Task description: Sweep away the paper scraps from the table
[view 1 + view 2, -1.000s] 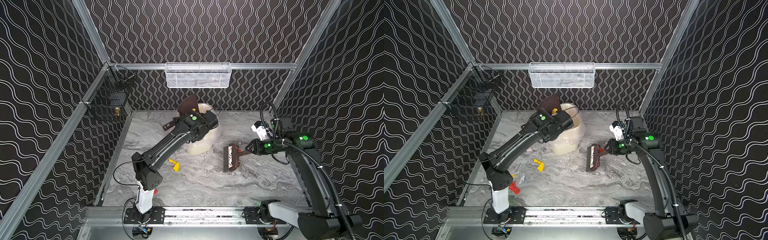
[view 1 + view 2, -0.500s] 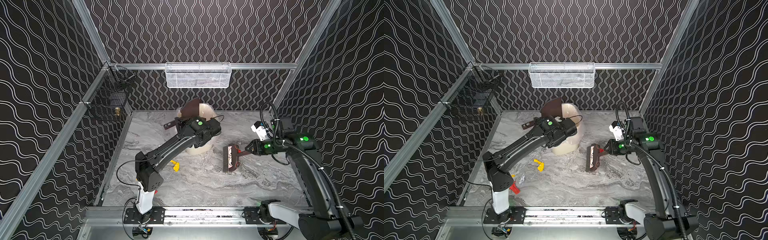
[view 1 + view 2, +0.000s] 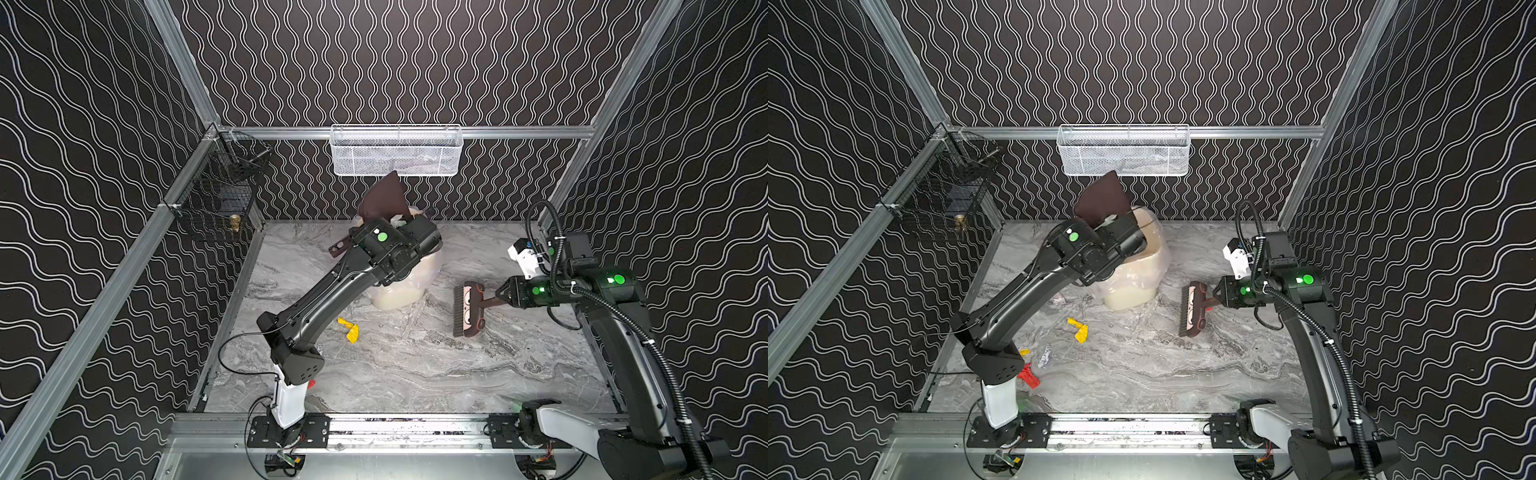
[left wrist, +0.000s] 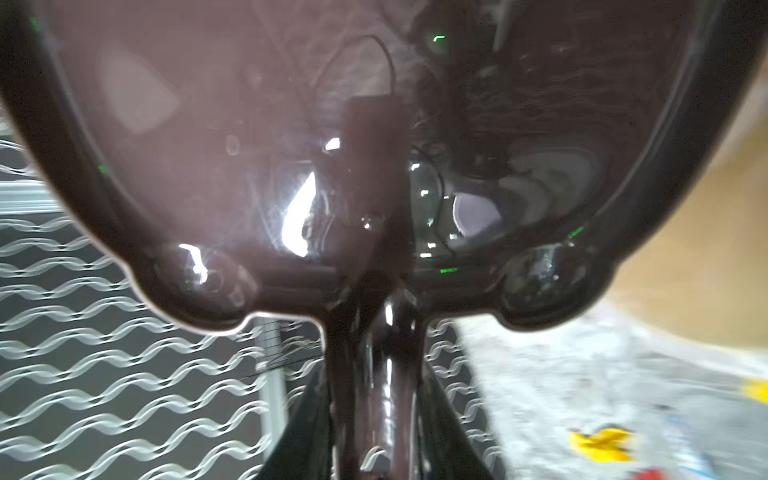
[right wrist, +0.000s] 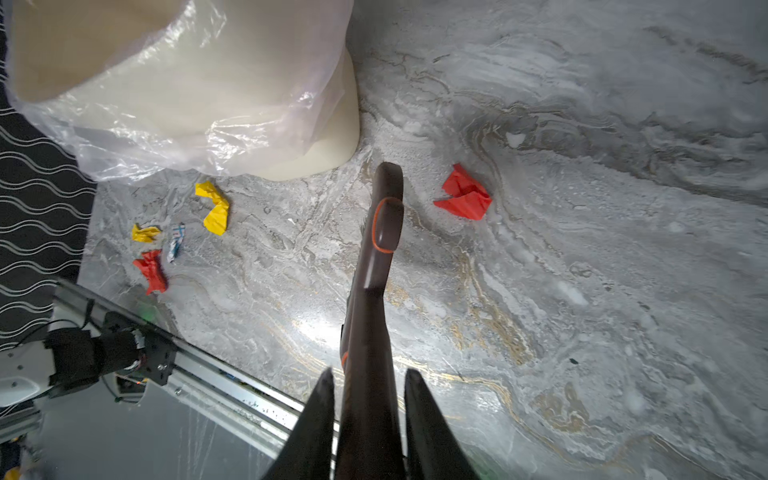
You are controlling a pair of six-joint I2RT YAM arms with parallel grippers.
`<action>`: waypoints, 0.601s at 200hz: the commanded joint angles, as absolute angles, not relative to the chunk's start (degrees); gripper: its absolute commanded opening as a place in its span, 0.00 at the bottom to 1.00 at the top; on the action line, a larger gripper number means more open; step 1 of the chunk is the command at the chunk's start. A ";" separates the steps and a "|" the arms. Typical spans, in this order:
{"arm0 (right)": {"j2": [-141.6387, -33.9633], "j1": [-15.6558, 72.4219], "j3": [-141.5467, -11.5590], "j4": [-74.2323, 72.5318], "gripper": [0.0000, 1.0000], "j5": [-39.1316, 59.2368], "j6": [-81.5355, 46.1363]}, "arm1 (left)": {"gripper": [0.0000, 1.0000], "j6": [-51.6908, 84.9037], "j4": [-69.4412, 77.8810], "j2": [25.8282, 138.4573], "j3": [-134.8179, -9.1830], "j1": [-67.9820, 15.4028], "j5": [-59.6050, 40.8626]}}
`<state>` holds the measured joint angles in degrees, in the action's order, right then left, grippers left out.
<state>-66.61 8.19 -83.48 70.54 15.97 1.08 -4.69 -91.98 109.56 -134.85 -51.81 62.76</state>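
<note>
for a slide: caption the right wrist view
Right gripper shut on brush, paper scraps scattered on the table near the bin

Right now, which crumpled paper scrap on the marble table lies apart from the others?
The red crumpled paper scrap, alone on one side of the brown brush handle; the yellow scraps, white printed scrap and second red scrap cluster on its other side.

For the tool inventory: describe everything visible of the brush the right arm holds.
The brush is glossy dark brown plastic: a handle with an orange ring, a flat head bearing cartoon eyes, dark bristles opposite the handle. The right end effector is shut on its handle, well above the table, right of the bin. Whether bristles touch the table is unclear.
</note>
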 commanded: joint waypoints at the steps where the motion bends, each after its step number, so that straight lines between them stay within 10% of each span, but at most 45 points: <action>1: -66.09 8.16 -84.71 69.94 0.00 8.13 1.88 | 0.00 -0.61 -95.41 109.16 -137.82 -53.49 51.02; 120: -68.35 7.38 -78.36 58.30 0.00 -18.84 12.40 | 0.00 7.54 -75.10 94.05 -105.31 -70.08 15.30</action>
<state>-67.33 7.53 -80.20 65.12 -13.28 8.21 4.89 -82.11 96.68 -111.83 -69.36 23.44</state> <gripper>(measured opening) 0.290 0.283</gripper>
